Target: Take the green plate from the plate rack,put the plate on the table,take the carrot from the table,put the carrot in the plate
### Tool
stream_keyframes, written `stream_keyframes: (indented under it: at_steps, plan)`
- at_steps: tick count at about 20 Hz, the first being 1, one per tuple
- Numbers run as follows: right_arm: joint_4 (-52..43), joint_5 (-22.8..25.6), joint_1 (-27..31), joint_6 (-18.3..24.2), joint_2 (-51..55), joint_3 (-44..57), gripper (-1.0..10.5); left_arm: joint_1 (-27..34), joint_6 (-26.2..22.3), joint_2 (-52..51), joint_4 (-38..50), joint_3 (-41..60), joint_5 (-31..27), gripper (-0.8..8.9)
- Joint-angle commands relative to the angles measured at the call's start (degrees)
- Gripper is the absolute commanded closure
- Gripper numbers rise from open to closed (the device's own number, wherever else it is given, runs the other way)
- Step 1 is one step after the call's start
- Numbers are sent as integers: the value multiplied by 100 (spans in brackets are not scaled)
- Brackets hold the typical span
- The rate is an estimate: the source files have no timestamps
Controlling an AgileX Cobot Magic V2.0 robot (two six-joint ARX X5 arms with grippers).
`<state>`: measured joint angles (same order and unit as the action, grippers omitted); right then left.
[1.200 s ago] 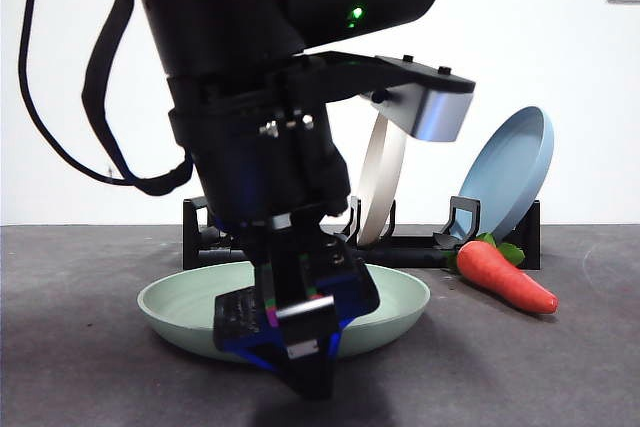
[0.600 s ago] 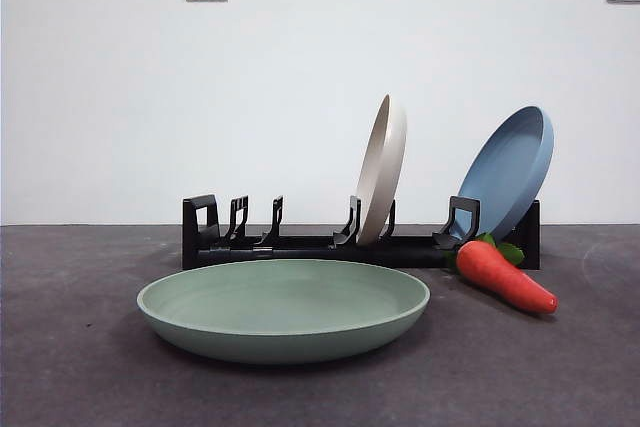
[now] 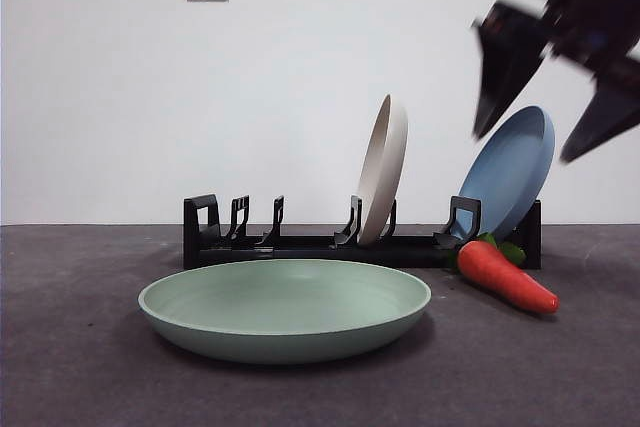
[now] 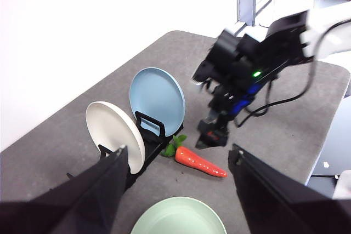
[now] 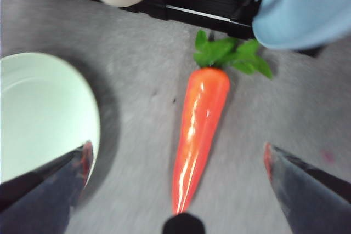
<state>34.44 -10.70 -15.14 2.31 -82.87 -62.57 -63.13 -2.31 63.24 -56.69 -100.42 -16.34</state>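
Observation:
The green plate (image 3: pixel 285 307) lies flat on the table (image 3: pixel 80 367) in front of the plate rack (image 3: pixel 300 245). The carrot (image 3: pixel 505 277) lies on the table to the plate's right, with its leaves against the rack's right end. My right gripper (image 3: pixel 524 145) is open and hangs above the carrot at the upper right. In the right wrist view its jaws straddle the carrot (image 5: pixel 197 130) from above, with the plate (image 5: pixel 38 113) to one side. My left gripper (image 4: pixel 176 154) is open and empty, high above the table, looking down on the plate (image 4: pixel 178 217), the carrot (image 4: pixel 200 161) and the right gripper (image 4: pixel 214 135).
A cream plate (image 3: pixel 385 167) and a blue plate (image 3: pixel 515 172) stand upright in the rack, the blue one just behind the carrot and close to my right gripper. The rack's left slots hold nothing. A white wall stands behind the table.
The left arm, low over the green plate a second ago, has lifted out of the front view. The right gripper has come into view at the upper right, above the carrot.

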Motion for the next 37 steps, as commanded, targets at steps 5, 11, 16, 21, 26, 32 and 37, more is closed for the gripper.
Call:
stream_keyframes:
  at_steps: [5,11,16,21,26,32,37]
  plan:
    - [-1075,579,-232,-155,-1200,-7,315,-11,90,-11,-299,9,-9,498]
    - [-1668,1119,-334,-337,-2017,-7,415,-11,90,-13,-352,9,-9,498]
    - [-2009,1102,-332,-446,-2197,-7,753,-11,87,-13,-409,9,-11,498]
    - [-1921,1082,-326,-542,-2225,-7,854,-11,87,-13,-474,9,-13,498]
    - [-1893,1071,-326,-542,-2225,-7,959,-11,87,-13,-483,9,-13,498]
    - [-1215,1012,-551,-538,-1226,-7,959,-11,87,-13,-570,9,-13,498]
    - [-1121,485,-1786,-955,-511,-7,959,-11,87,-13,-575,9,-9,498]
